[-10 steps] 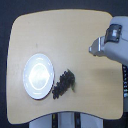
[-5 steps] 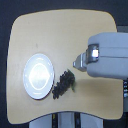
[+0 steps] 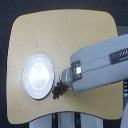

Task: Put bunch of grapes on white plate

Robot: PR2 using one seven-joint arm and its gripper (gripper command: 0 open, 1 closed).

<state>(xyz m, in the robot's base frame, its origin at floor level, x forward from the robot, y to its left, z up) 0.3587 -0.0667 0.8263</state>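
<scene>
We see the grapes (image 3: 59, 89) on the tabletop (image 3: 60, 35), touching the plate (image 3: 39, 75) on its right. Our end effector (image 3: 65, 77) sits over them; we cannot tell its opening. They look light, soft, bruisable: grip mid-cluster, gently.

Reaching in from the exterior view's right: pale grey boxy arm (image 3: 102, 62), silvery gripper (image 3: 64, 79) pointing lower-left; finger spread too blurred to judge.
</scene>
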